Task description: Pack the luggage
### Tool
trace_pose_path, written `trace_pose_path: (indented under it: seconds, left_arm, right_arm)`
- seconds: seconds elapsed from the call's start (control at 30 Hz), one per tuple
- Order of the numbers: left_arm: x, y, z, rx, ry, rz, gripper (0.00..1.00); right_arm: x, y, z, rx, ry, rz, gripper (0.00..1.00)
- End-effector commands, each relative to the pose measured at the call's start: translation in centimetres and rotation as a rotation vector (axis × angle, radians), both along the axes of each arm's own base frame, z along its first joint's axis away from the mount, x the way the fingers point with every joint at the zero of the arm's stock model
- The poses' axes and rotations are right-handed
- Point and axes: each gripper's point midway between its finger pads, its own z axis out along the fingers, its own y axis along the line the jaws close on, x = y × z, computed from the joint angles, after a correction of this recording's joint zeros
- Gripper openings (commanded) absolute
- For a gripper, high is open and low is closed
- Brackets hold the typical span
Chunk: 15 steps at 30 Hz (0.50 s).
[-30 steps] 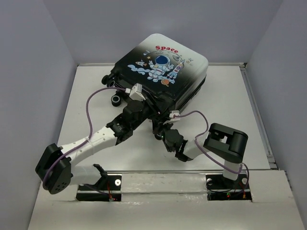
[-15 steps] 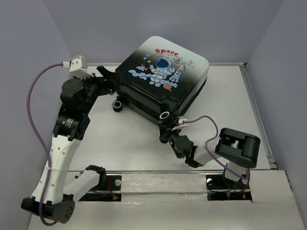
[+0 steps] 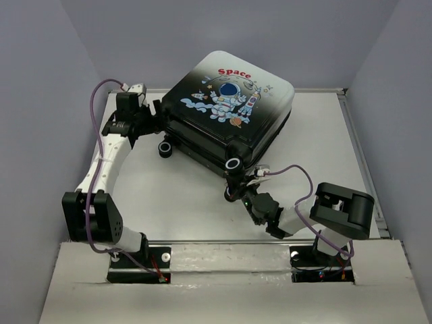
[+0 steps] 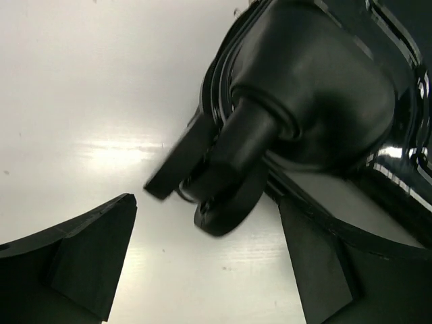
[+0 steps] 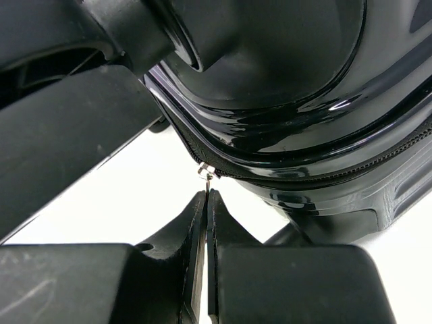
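The luggage (image 3: pixel 229 101) lies closed on the white table, astronaut and red "Space" print facing up. My left gripper (image 3: pixel 154 115) is open at its far-left corner. In the left wrist view the gripper (image 4: pixel 206 201) straddles a black caster wheel (image 4: pixel 226 202) under the glossy black shell (image 4: pixel 317 88) without gripping it. My right gripper (image 3: pixel 233 192) is at the near corner. In the right wrist view it (image 5: pixel 206 196) is shut on the small metal zipper pull (image 5: pixel 207 174) at the end of the zip line along the shell (image 5: pixel 283 81).
Three more caster wheels show, one on the left side (image 3: pixel 165 148) and two at the near corner (image 3: pixel 234 163). Grey walls close in the table (image 3: pixel 169 196) at the back and both sides. The arm bases sit at the near edge.
My left arm has swung from the suitcase's near side out to its far-left corner. My right gripper has stayed at the near corner; its arm has shifted a little right.
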Motion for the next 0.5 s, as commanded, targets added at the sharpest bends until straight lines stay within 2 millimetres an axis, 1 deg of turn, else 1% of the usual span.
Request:
trace_pose_path:
  seconds: [0.0, 0.03, 0.1, 0.17, 0.27, 0.33, 0.37, 0.4, 0.43, 0.47]
  left_arm:
    - [3.2, 0.0, 4.1, 0.055, -0.099, -0.058, 0.98]
    - [3.8, 0.0, 3.6, 0.058, -0.094, -0.054, 0.97]
    - [4.3, 0.1, 3.9, 0.065, -0.108, -0.046, 0.95]
    - [4.6, 0.2, 3.7, 0.07, -0.113, -0.046, 0.94]
    - [5.1, -0.5, 2.8, 0.063, -0.093, -0.089, 0.88]
    - [5.6, -1.3, 1.2, 0.04, -0.055, -0.126, 0.82]
    - [5.6, -1.6, 0.1, 0.028, -0.03, -0.143, 0.72]
    - [5.6, -2.0, -0.4, 0.015, -0.021, -0.161, 0.65]
    - [5.5, -2.6, -0.9, -0.006, -0.01, -0.19, 0.55]
    - [5.5, -2.8, -1.2, -0.017, -0.004, -0.198, 0.5]
  right_arm:
    - [-1.5, 0.8, 6.4, 0.258, -0.115, 0.066, 0.07]
    - [-1.4, 0.9, 6.4, 0.257, -0.116, 0.066, 0.07]
    - [-1.4, 0.9, 6.3, 0.249, -0.121, 0.067, 0.07]
    - [-1.4, 1.1, 6.2, 0.244, -0.121, 0.07, 0.07]
    - [-1.4, 1.2, 6.1, 0.244, -0.119, 0.072, 0.07]
    - [-1.4, 1.4, 6.2, 0.248, -0.12, 0.078, 0.07]
    - [-1.5, 1.5, 6.2, 0.248, -0.12, 0.083, 0.07]
    - [-1.5, 1.5, 6.2, 0.248, -0.12, 0.083, 0.07]
    - [-1.5, 1.5, 6.2, 0.246, -0.12, 0.084, 0.07]
    - [-1.5, 1.5, 6.1, 0.245, -0.119, 0.084, 0.07]
